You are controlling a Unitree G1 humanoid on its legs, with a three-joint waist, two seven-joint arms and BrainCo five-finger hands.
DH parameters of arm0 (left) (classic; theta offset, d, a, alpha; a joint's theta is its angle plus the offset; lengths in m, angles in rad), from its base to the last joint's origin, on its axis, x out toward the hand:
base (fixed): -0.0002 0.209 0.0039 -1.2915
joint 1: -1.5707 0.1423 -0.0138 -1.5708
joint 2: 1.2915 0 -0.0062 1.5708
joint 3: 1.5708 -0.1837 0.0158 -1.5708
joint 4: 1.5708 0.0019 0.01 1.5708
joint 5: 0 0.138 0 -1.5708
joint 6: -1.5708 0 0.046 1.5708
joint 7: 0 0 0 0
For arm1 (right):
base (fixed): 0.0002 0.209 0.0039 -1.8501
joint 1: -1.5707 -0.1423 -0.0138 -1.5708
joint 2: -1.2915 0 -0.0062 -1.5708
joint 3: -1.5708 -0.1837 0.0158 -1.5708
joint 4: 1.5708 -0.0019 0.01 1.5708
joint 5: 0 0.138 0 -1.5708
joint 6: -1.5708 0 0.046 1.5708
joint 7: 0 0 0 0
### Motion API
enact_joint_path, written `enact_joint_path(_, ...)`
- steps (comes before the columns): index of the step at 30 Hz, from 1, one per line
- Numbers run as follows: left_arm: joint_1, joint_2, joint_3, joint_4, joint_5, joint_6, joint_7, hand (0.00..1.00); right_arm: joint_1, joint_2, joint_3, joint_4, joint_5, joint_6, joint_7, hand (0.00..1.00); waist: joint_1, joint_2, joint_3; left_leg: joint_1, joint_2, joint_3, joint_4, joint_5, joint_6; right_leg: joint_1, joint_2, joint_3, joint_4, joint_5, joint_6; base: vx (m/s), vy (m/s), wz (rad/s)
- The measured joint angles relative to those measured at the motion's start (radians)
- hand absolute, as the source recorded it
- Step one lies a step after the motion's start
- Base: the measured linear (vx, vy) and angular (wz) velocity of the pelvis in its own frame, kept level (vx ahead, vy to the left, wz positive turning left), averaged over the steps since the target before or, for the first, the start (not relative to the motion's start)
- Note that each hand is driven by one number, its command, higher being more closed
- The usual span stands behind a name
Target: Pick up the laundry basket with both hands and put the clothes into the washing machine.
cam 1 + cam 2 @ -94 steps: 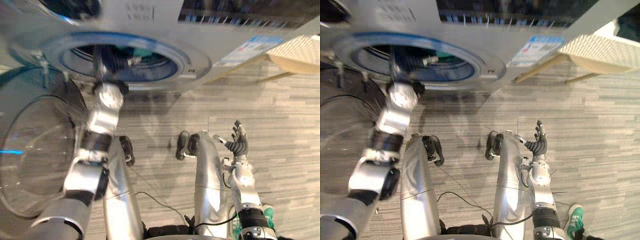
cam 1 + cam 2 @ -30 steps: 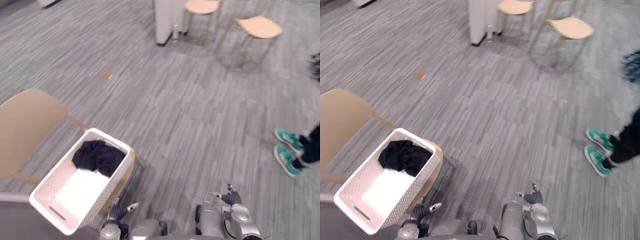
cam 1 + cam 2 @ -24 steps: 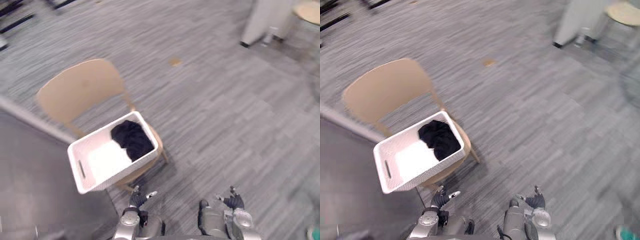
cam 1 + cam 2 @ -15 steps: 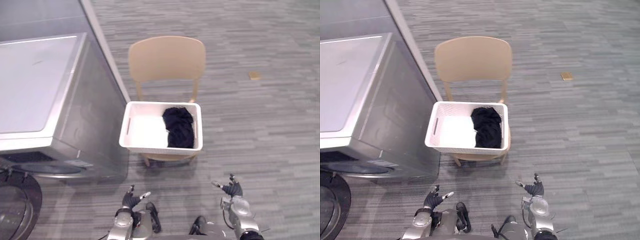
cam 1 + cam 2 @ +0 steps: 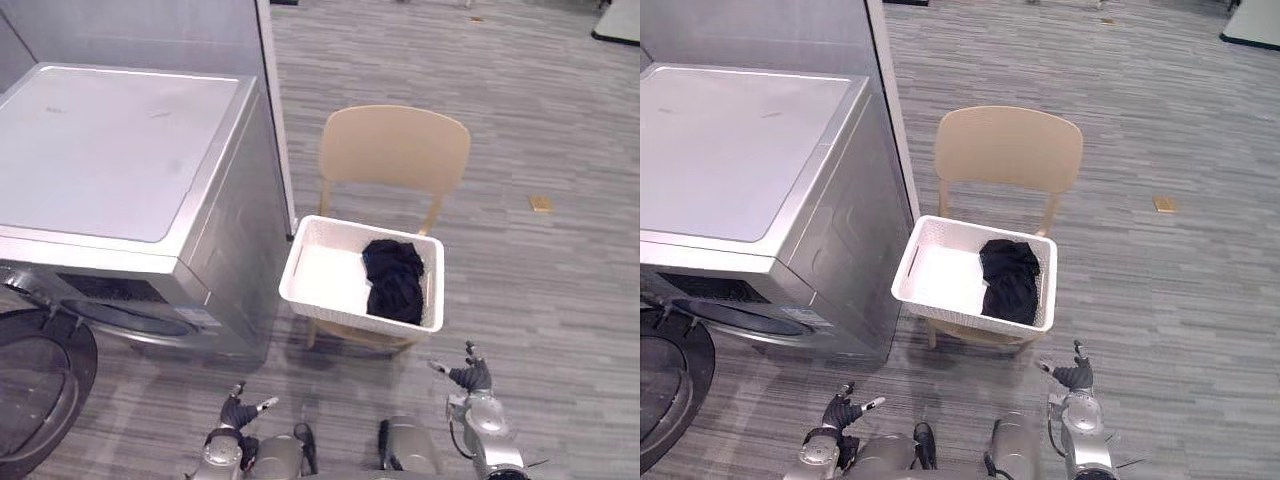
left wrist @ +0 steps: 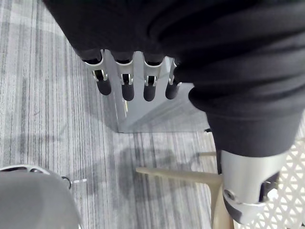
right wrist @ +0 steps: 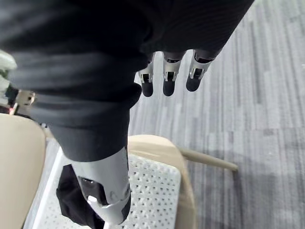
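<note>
The washing machine (image 5: 120,150) takes up the left of the scene, its front facing near, with its round door (image 5: 35,390) swung open at the near left. Just right of it stands a tan chair (image 5: 395,150), back to the far side. The white laundry basket (image 5: 355,318) sits level on the chair seat, mouth up, its left end close beside the machine's side.

The basket's long axis runs left to right, skewed a little so the right end lies slightly nearer. A handle slot shows in the left short end. Inside, black clothes (image 5: 393,280) are heaped toward the right, and the left part is empty.

The left robot hand (image 5: 238,410) and the right robot hand (image 5: 470,376) hover low over the floor, near of the basket and apart from it. In each wrist view the fingers are straight and hold nothing.

The step in hand looks like the approach, with the lift not yet begun. The next move calls for the right robot hand to reach into the basket and grasp the black clothes, the left one staying clear.
</note>
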Motion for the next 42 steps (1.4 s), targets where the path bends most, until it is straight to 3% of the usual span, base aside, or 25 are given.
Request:
enact_joint_path(3,0.008,-0.027,0.003,-0.001,-0.001,-0.004,-0.001,0.00,0.002,-0.017,0.016,-0.164,-0.069,0.000,0.004,0.00,0.011,0.045,-0.011,-0.018,0.027,0.000,-0.027,0.005,-0.013,-0.003,0.031,-0.011,-0.056,0.021,-0.012,0.17,-0.058,-0.05)
enact_joint_path(5,0.009,-0.028,0.003,0.000,0.000,-0.006,-0.003,0.00,0.006,-0.035,0.018,-0.273,-0.138,-0.010,0.008,0.00,0.008,0.050,-0.012,-0.007,0.038,-0.015,-0.055,0.016,-0.029,0.020,0.043,-0.034,-0.093,0.030,-0.020,0.16,-0.077,0.10)
enact_joint_path(11,0.014,-0.025,-0.006,0.001,0.015,-0.018,-0.006,0.00,-0.012,-0.134,0.061,-0.320,-0.246,-0.031,0.024,0.00,0.011,0.056,-0.017,0.006,0.042,-0.038,-0.093,0.030,-0.049,0.071,0.046,-0.075,-0.181,0.063,-0.020,0.10,0.001,0.14)
enact_joint_path(14,0.012,-0.024,-0.013,0.001,0.020,-0.023,-0.007,0.00,-0.104,-0.193,0.112,-0.189,-0.251,-0.037,0.027,0.00,0.010,0.060,-0.015,-0.038,0.026,-0.058,-0.087,0.057,-0.060,0.064,0.027,-0.107,-0.213,0.083,-0.017,0.02,0.036,0.31)
enact_joint_path(17,-0.009,-0.022,-0.044,0.000,0.019,-0.034,-0.007,0.00,-0.253,-0.276,0.143,-0.018,-0.251,-0.034,0.027,0.00,0.016,0.094,0.005,-0.095,0.007,-0.088,-0.083,0.094,-0.056,0.030,0.012,-0.140,-0.210,0.105,-0.019,-0.04,0.026,0.45)
enact_joint_path(18,-0.020,-0.023,-0.047,-0.003,0.018,-0.041,-0.006,0.00,-0.345,-0.319,0.155,0.066,-0.250,-0.026,0.025,0.00,0.032,0.119,0.023,-0.126,0.003,-0.094,-0.085,0.110,-0.057,0.003,0.009,-0.141,-0.209,0.118,-0.025,-0.07,0.018,0.33)
enact_joint_path(22,-0.025,-0.017,-0.044,-0.017,-0.013,-0.050,-0.002,0.00,-0.530,-0.395,0.182,0.215,-0.251,-0.010,0.018,0.00,0.060,0.157,0.079,-0.175,0.000,-0.110,-0.095,0.127,-0.047,-0.041,0.002,-0.153,-0.210,0.124,-0.029,-0.11,0.006,0.18)
enact_joint_path(24,-0.034,-0.017,-0.045,-0.031,-0.031,-0.053,0.001,0.00,-0.644,-0.456,0.208,0.317,-0.249,-0.004,0.012,0.00,0.066,0.170,0.122,-0.214,-0.005,-0.124,-0.123,0.166,-0.046,-0.086,-0.003,-0.164,-0.211,0.140,-0.038,-0.15,0.010,0.16)
enact_joint_path(30,-0.072,-0.017,-0.048,-0.071,-0.078,-0.072,0.016,0.00,-0.830,-0.533,0.248,0.482,-0.200,0.006,0.002,0.00,0.076,0.201,0.193,-0.293,-0.010,-0.157,-0.236,0.253,-0.037,-0.203,0.000,-0.167,-0.223,0.175,-0.045,-0.18,0.003,0.10)
enact_joint_path(33,-0.118,-0.018,-0.054,-0.081,-0.102,-0.073,0.019,0.00,-0.866,-0.545,0.264,0.533,-0.174,0.026,0.007,0.00,0.106,0.216,0.206,-0.345,-0.014,-0.164,-0.247,0.281,-0.038,-0.271,-0.007,-0.169,-0.188,0.176,-0.044,-0.15,-0.002,0.12)
enact_joint_path(34,-0.129,-0.019,-0.054,-0.091,-0.114,-0.073,0.020,0.00,-0.873,-0.546,0.277,0.531,-0.172,0.031,0.014,1.00,0.115,0.215,0.206,-0.357,-0.015,-0.165,-0.263,0.289,-0.041,-0.299,-0.009,-0.168,-0.170,0.175,-0.044,-0.15,-0.013,0.06)
enact_joint_path(42,-0.176,-0.063,-0.060,-0.143,-0.138,-0.076,0.022,0.00,-0.886,-0.512,0.379,0.429,-0.088,0.043,0.047,1.00,0.114,0.205,0.214,-0.365,-0.005,-0.169,-0.301,0.327,-0.057,-0.342,-0.009,-0.176,-0.117,0.159,-0.056,-0.08,-0.044,0.05)
